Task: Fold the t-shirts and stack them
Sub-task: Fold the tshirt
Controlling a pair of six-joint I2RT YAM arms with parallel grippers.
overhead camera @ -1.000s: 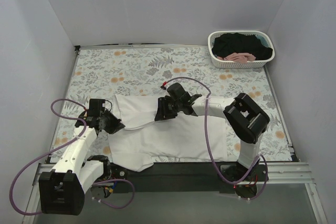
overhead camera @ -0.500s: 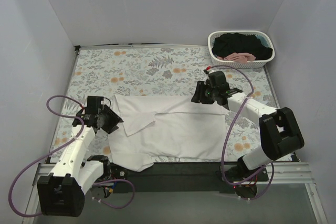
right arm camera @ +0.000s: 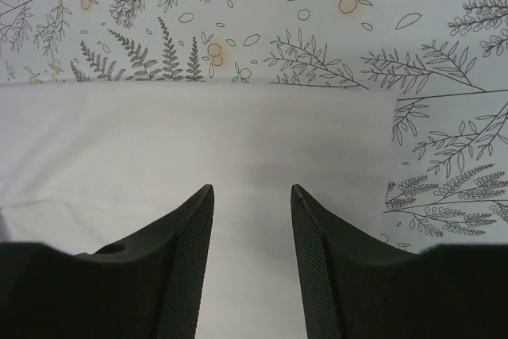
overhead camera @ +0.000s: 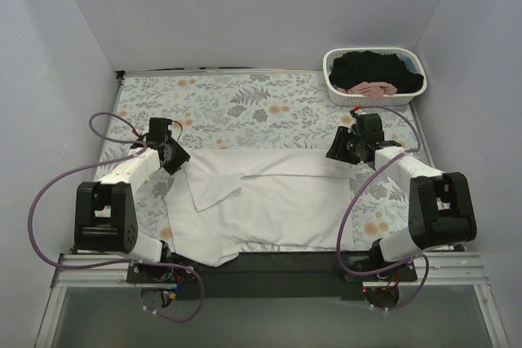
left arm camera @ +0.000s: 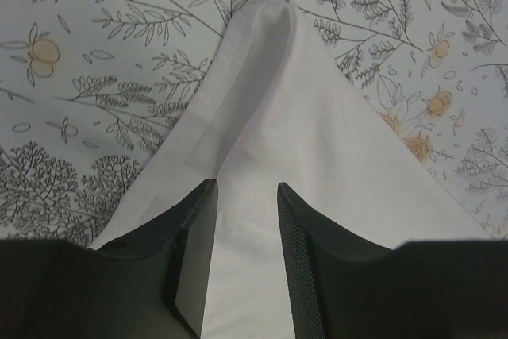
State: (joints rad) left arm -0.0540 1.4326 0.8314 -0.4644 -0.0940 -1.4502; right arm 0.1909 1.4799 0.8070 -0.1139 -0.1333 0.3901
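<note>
white t-shirt (overhead camera: pixel 269 201) lies spread flat on the floral tablecloth (overhead camera: pixel 245 103), toward the near edge of the counter, with a flap of cloth folded inward near its left end. the left end effector (overhead camera: pixel 174 156) sits low at the shirt's far left corner, jaws parted over the white cloth and pinching nothing, while the pointed corner of the shirt runs out ahead of its fingertips. the right end effector (overhead camera: pixel 341 147) hangs over the shirt's far right corner, jaws likewise apart and empty, with the straight far hem just beyond it. in the counter's far right corner a white lattice basket (overhead camera: pixel 373 51) holds a black t-shirt (overhead camera: pixel 371 67) and a pink t-shirt (overhead camera: pixel 373 87) bunched together, well apart from the white one
</note>
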